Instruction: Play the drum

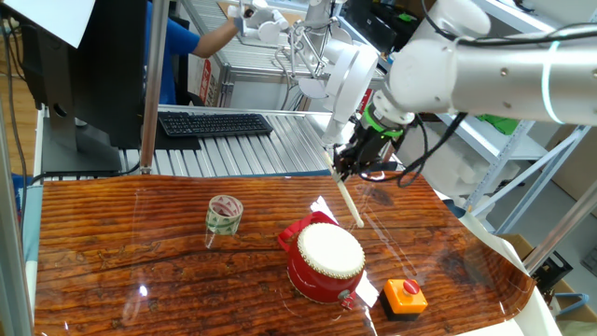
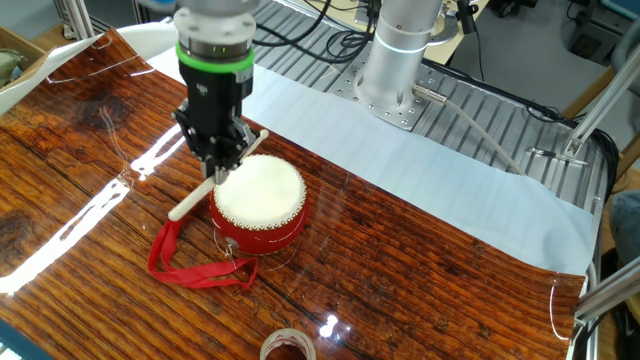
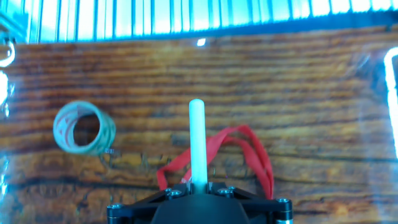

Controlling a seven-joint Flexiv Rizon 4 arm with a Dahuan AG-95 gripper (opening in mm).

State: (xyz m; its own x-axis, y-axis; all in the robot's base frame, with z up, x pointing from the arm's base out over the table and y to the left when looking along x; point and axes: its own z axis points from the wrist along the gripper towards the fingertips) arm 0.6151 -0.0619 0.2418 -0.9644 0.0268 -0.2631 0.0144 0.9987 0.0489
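Observation:
The red drum [image 1: 324,265] with a cream-white skin sits on the wooden table; it also shows in the other fixed view [image 2: 258,200]. Its red strap [image 2: 190,262] trails on the wood and shows in the hand view [image 3: 249,146]. My gripper [image 1: 347,166] is shut on a pale drumstick [image 1: 350,203] and holds it above the table, just behind the drum. In the other fixed view the gripper [image 2: 222,162] hangs over the drum's edge with the drumstick [image 2: 192,205] slanting down beside it. In the hand view the drumstick [image 3: 198,140] points away from the gripper [image 3: 199,185]; the drum itself is hidden there.
A patterned tape roll [image 1: 224,215] lies left of the drum, also in the hand view [image 3: 83,127]. An orange button box [image 1: 405,296] sits at the table's front right. A keyboard [image 1: 215,122] and a person [image 1: 191,47] are behind the table. The arm's base [image 2: 400,60] stands on a metal platform.

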